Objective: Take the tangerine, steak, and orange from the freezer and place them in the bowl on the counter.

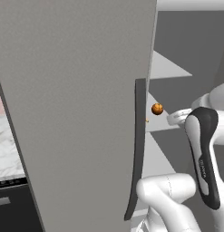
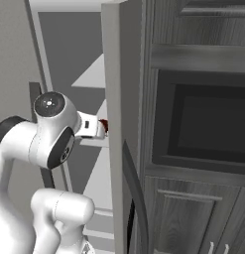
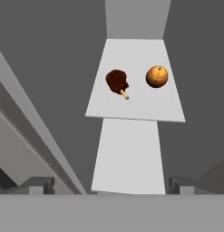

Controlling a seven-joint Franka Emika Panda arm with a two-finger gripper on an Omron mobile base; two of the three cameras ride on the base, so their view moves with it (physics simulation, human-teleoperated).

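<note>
Spread wide and holding nothing, the pincer (image 3: 111,186) is pointed into the freezer (image 1: 77,113). On a pale shelf (image 3: 131,106), the steak (image 3: 117,81) is seen near the left edge, the orange (image 3: 157,76) beside it near the right edge, apart.

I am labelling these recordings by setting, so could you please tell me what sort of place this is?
A simulated home kitchen, most likely. A tall grey freezer stands open with a steak and an orange fruit on a pale shelf, beside dark wood-grain cabinets and a marble counter.
</note>
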